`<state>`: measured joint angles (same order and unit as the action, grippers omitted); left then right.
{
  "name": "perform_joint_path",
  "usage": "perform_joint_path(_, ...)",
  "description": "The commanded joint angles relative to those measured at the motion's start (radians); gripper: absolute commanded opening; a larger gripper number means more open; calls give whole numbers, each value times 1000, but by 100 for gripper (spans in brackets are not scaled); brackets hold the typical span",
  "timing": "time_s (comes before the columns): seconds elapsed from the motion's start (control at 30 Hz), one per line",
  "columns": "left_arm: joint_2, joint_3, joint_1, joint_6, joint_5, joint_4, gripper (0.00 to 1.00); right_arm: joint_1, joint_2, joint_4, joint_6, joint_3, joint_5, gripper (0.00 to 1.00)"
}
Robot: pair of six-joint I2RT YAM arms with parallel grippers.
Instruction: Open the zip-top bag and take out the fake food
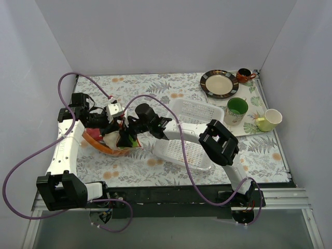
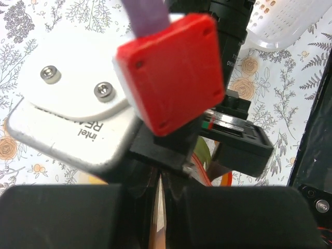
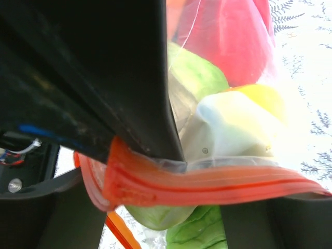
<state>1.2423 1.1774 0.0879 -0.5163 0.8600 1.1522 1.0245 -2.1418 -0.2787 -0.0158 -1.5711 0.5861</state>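
The zip-top bag (image 1: 112, 147) lies on the left part of the floral tablecloth (image 1: 155, 85), about midway between the front and back edges, and both arms meet over it. Through its clear film the fake food (image 3: 236, 44) shows packed together: a red pepper, a pale cabbage (image 3: 233, 127), a yellow piece (image 3: 265, 98) and green pieces.

The left gripper (image 1: 113, 129) comes in from the left. Its fingers (image 2: 78, 218) are pressed together with only a thin pale-orange sliver between them, so it appears to pinch the bag at its mouth. Just above them the left wrist view is filled by a white camera housing (image 2: 67, 109) with a red mount.

The right gripper (image 1: 126, 139) reaches across from the right. Its fingers (image 3: 46, 220) stand wide apart on either side of the orange-red zip strip (image 3: 207, 179), which runs across the gap between them and bunches up at the left under a black finger. They do not clamp it.

One white perforated tray sits right of the bag. At the far right stand a brown-rimmed plate (image 1: 219, 84), a green cup (image 1: 236, 110) and a pale yellow mug (image 1: 270, 120).
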Motion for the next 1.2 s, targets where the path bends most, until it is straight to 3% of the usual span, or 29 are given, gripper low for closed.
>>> perform_joint_path(0.0, -4, 27, -11, 1, 28, 8, 2, 3, 16, 15, -27, 32, -11, 58)
perform_joint_path(0.07, -4, 15, -11, 2, 7, -3, 2, -4, 32, 13, -16, 36, 1, 37)
perform_joint_path(0.1, -3, 10, -11, 2, -10, -15, 2, -7, 49, 12, -10, 43, 7, 20)
perform_joint_path(0.17, -1, 2, -10, 2, -21, -23, 1, -17, 71, 13, -10, 54, 21, 11)
perform_joint_path(0.57, 9, -27, -11, 10, -59, -71, 1, -30, 319, 35, -67, 186, -22, 13)
perform_joint_path(0.8, 9, -25, -11, 9, -68, -75, 0, -52, 379, 136, -137, 191, -106, 16)
perform_joint_path(1.03, 11, 24, -11, 19, -65, -65, 0, -104, 395, 234, -196, 88, -298, 15)
perform_joint_path(1.17, 13, 71, -10, 61, -76, -77, 3, -127, 392, 251, -202, 39, -309, 15)
